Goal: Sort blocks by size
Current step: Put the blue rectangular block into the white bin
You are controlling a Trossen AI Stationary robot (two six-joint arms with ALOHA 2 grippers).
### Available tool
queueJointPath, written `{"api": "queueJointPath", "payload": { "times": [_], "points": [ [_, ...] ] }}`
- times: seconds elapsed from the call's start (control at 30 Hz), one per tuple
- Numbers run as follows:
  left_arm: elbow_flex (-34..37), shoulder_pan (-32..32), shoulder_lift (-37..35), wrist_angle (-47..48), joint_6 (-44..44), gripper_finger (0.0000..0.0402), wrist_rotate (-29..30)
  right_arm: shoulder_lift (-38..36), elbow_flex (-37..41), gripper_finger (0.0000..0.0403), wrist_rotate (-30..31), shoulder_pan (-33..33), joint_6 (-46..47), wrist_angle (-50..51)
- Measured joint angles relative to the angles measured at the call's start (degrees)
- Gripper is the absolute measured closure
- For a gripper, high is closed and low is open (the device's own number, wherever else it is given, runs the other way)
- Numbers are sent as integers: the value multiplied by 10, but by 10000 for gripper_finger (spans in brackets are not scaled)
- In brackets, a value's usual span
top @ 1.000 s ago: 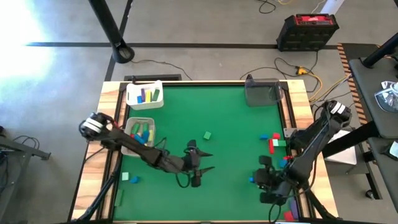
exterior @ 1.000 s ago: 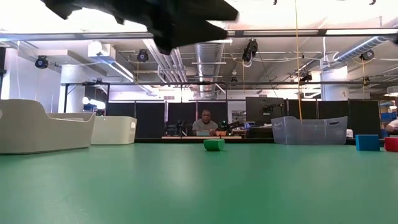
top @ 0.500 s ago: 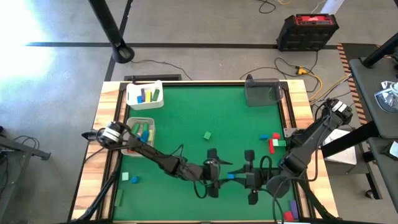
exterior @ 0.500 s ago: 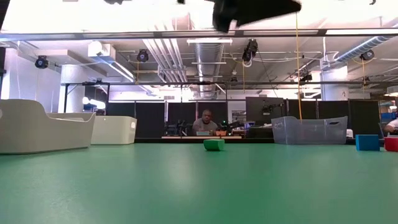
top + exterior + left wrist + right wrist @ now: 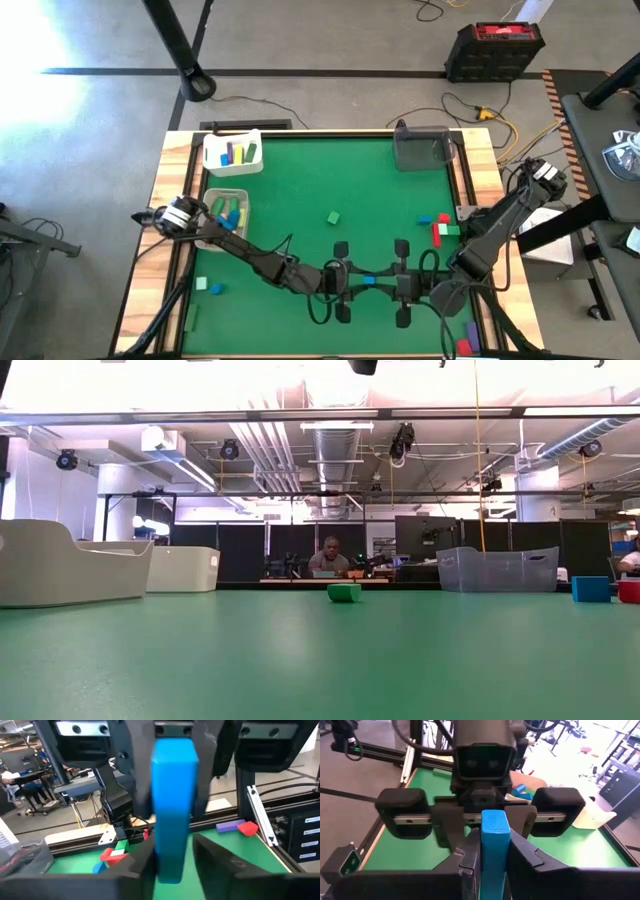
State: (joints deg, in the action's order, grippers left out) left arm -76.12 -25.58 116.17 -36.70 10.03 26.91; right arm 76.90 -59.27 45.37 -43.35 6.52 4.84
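A blue bar block hangs in the air above the table's near middle, between my two grippers, which face each other. My right gripper is shut on it from the right. My left gripper is open, and its fingers stand on either side of the bar's free end. A green block lies flat on the mat farther back. Red, blue and green blocks lie near the right edge. My right gripper pinches the blue bar's end between its two fingers. The fingers come level from the table's right and lie along the bar. The bar sticks out level toward the table's left, lifted clear of the mat.
Two white trays with blocks stand at the left, and a clear bin stands at the far right. Small green blocks lie near the front left. Purple and red blocks lie on the mat beside the rail at the front right.
My right gripper has carried the blue bar from the front right toward the table's middle, keeping it clear of the mat. My left gripper has moved right to meet it, and its fingers now stand around the bar's free end.
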Motion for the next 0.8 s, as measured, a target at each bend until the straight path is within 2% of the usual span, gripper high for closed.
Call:
{"api": "queueJointPath", "payload": {
  "times": [0.13, 0.23, 0.37, 0.5, 0.6, 0.7, 0.8],
  "points": [
    [4, -1, -8, 8, -5, 362, 1, -1, 5, 348, 1, 0, 6, -1],
    [7, -2, -18, 29, -18, 363, 0, -1, 6, 337, 3, 1, 12, 0],
    [8, -4, -49, 99, -37, 363, 2, -1, 8, 298, 17, 4, 26, 6],
    [20, -6, -109, 259, -76, 363, 12, -3, 10, 246, 42, 5, 26, 31],
    [47, -8, -175, 404, -145, 364, 56, -4, 11, 211, 51, 5, 56, 78],
    [88, 9, -263, 553, -256, 364, 120, 0, 24, 186, 48, 5, 117, 128],
    [136, 53, -354, 710, -412, 364, 138, 0, 48, 169, 46, 6, 167, 142]
  ]
}}
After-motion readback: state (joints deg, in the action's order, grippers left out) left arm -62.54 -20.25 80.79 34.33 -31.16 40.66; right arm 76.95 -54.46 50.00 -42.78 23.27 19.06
